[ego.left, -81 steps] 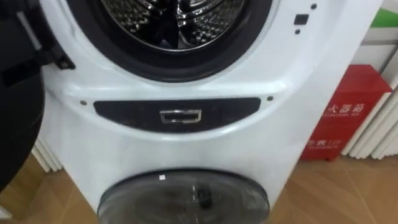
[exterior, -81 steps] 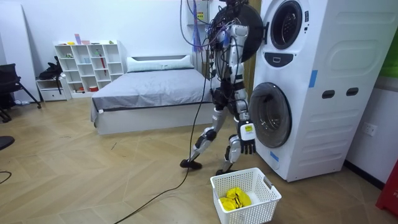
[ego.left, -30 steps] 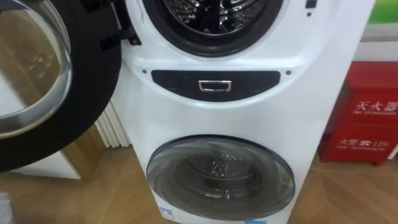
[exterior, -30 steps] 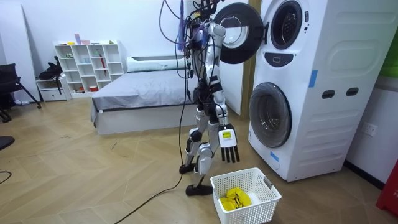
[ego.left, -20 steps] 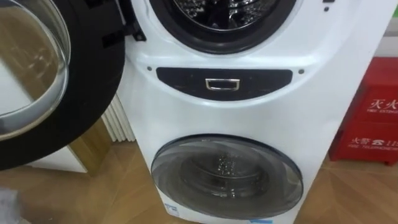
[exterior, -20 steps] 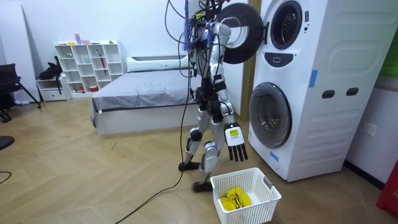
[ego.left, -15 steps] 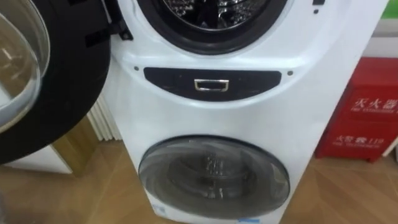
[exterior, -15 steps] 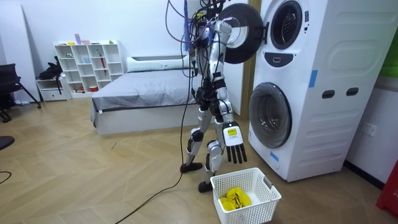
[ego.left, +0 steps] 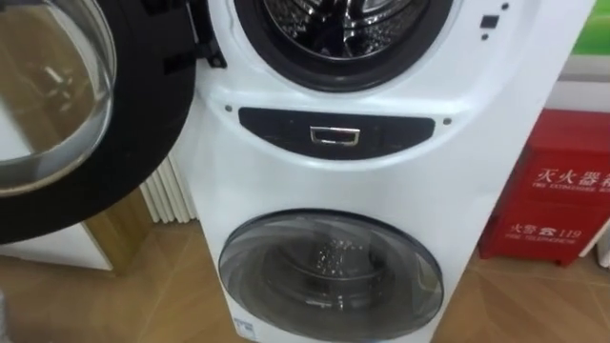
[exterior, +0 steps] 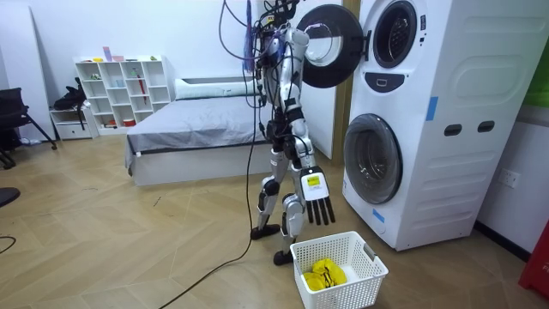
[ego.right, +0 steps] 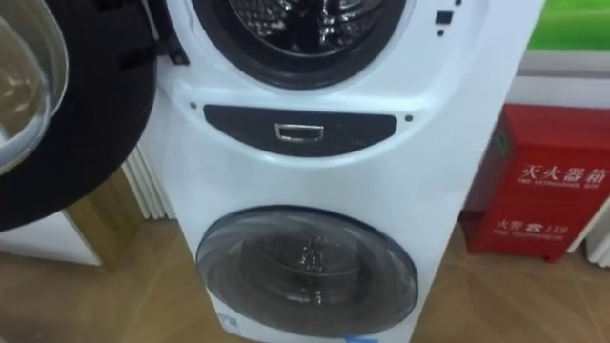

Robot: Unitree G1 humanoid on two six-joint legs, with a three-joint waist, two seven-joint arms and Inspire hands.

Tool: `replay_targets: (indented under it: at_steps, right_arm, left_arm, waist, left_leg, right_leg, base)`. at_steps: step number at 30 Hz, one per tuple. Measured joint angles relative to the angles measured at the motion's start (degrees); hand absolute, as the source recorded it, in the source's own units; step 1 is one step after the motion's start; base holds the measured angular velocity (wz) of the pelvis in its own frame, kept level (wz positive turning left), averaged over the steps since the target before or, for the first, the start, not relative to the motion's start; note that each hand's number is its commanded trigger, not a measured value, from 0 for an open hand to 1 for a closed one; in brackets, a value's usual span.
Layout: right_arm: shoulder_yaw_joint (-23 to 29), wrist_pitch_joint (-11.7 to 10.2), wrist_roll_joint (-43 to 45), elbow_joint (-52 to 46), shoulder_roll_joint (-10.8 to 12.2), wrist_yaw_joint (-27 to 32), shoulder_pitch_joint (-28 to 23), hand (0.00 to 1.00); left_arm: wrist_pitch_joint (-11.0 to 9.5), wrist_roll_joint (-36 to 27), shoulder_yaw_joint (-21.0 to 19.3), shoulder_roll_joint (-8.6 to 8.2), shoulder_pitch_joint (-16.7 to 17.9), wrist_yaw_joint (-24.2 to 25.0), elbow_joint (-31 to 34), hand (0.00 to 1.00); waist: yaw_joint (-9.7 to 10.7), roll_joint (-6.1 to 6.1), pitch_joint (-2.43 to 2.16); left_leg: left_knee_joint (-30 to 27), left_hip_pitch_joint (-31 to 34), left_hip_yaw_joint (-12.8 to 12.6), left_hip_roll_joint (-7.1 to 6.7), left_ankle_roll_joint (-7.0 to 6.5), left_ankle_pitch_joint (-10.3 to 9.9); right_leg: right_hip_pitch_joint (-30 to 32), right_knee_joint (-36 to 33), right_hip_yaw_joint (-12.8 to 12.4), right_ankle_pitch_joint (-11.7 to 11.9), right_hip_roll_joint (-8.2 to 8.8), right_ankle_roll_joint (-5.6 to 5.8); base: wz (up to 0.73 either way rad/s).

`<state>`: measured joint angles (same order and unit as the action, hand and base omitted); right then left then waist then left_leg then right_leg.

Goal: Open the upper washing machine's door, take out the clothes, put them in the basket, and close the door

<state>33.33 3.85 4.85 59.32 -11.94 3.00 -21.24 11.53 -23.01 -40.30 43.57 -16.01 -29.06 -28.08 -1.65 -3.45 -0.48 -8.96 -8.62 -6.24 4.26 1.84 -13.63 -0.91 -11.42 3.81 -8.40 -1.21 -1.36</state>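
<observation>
The robot's right hand (exterior: pixel 317 199) is hanging open, fingers straight, just above the basket (exterior: pixel 343 290), washing machine (exterior: pixel 429 120) ahead.

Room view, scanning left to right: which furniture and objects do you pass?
In order: white shelf unit → bed → white laundry basket → stacked washing machines.

1. Limbs: silver-grey shells joined by black joints, as seen in the room view.
2. Torso: slim, with pale panels on the chest and dark parts at the waist.
3. Head and shoulders: wrapped in a tangle of dark, blue and violet cables; straps run upward out of the picture.
4. Right hand (exterior: pixel 318 209): black fingers, with a small white-and-yellow tag on its back.
5. Feet: dark and blocky.
6. Trailing cable: thin and dark, leading away from the feet.
</observation>
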Motion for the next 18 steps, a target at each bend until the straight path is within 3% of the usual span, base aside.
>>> replay_targets:
  at_steps: [9,11,13,14,18]
  right_arm:
    - [-2.3,1.2,-0.2,0.5,0.6,-0.1,0.1,0.00]
    - [-3.3,1.2,-0.6,0.7,0.6,-0.4,0.7,0.00]
    - [-5.5,1.3,-0.8,0.8,0.6,-1.4,1.0,0.00]
    - [-5.9,1.4,-0.9,0.8,0.6,-1.5,1.1,0.00]
    - [-8.7,2.6,-1.4,1.6,0.5,-3.3,3.4,0.00]
  left_arm:
    - [0.4,0.3,3.7,-0.67,0.0,0.6,2.5,0.00]
    - [2.1,2.1,4.6,-2.75,0.7,0.6,7.3,0.00]
    - [3.7,5.3,4.0,-6.66,2.7,-0.1,15.8,0.00]
    - [3.7,5.2,4.0,-7.74,3.9,0.0,19.1,0.00]
    - [4.6,6.9,3.1,-16.17,10.4,0.7,40.7,0.00]
  waist:
    - [0.5,0.04,-0.08]
    - [0.5,0.18,-0.09]
    - [0.5,0.50,-0.06]
    - [0.5,0.57,-0.01]
    - [0.2,0.97,0.24]
  left_leg:
    - [-0.5,0.4,1.4,-0.13,-0.18,-0.1]
    - [-0.7,1.0,1.7,-0.18,-0.19,-0.1]
    - [-1.1,1.9,2.3,-0.42,-0.34,-0.2]
    - [-1.3,2.1,2.7,-0.58,-0.39,-0.2]
    - [-1.5,2.1,3.9,-1.53,-1.15,-0.4]
  right_leg:
    - [-0.5,-0.4,2.4,0.2,0.29,-0.21]
    - [-0.2,-0.3,3.0,0.2,0.49,-0.21]
    - [-0.2,-0.1,4.1,0.0,1.01,0.12]
    - [-0.2,-0.1,4.3,-0.2,1.19,0.28]
    - [-1.0,0.0,5.2,-0.7,2.25,1.13]
  base:
    - [0.10]
    - [0.18]
    - [0.27]
    - [0.34]
    - [0.22]
